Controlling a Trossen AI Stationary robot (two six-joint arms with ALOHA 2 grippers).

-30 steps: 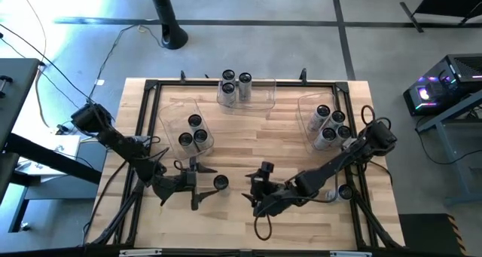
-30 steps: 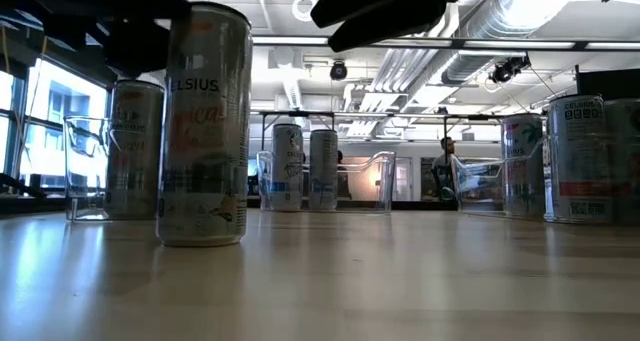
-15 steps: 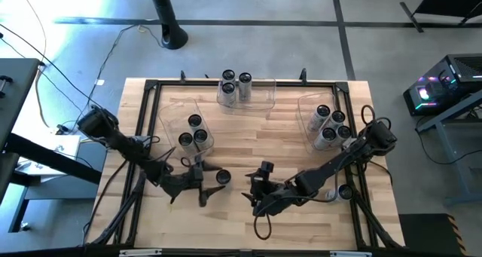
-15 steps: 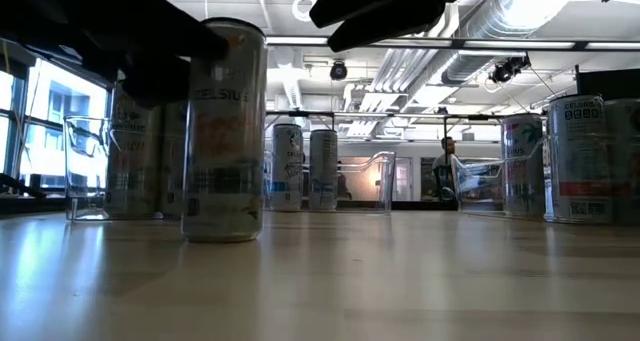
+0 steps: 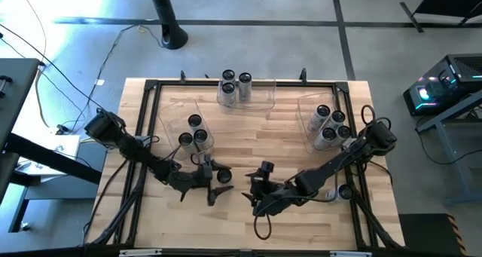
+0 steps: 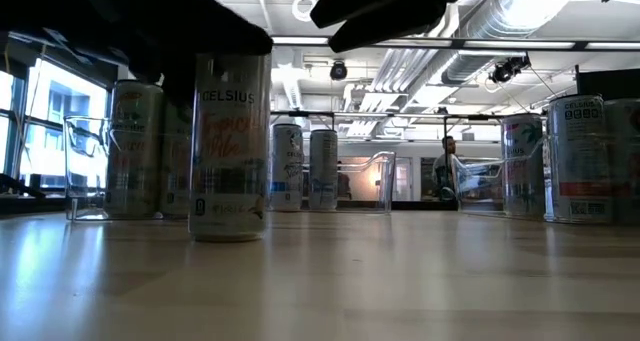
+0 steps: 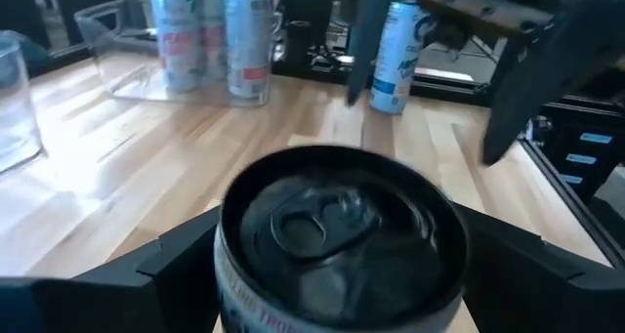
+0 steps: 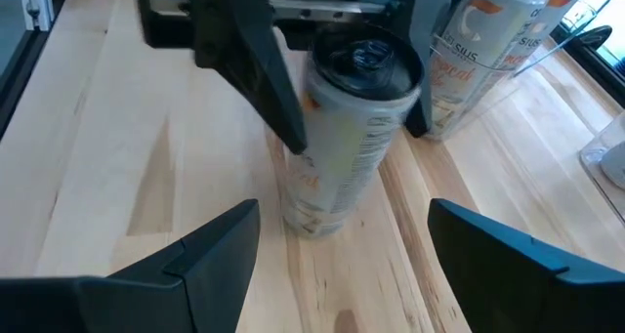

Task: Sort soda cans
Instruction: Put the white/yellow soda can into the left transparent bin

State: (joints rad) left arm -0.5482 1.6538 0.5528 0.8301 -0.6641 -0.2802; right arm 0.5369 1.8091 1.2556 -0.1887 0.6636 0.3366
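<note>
Three bins ring the table, each with cans inside: left bin (image 5: 184,125) has three, far bin (image 5: 245,93) three, right bin (image 5: 325,121) about five. Grouping suggests sorting by kind, though labels are too small to tell apart from above.

Left gripper (image 5: 216,183) sits at the near middle of the table, its fingers straddling one upright can (image 5: 224,176). Left wrist view puts that can (image 7: 342,237) squarely between the fingers, dark top up. Jaws stand wide to either side; whether the pads touch the wall, cannot tell. The can stands on the wood in the low view (image 6: 230,146). Straddling high and level keeps it upright for a slide or lift.

Right gripper (image 5: 258,191) waits just beside, jaws apart and empty, its camera aimed at the same can (image 8: 347,128). Probably parked clear so the left arm can work.

One more can (image 5: 345,191) stands outside the bins near the right edge, by the right arm, not yet sorted.
</note>
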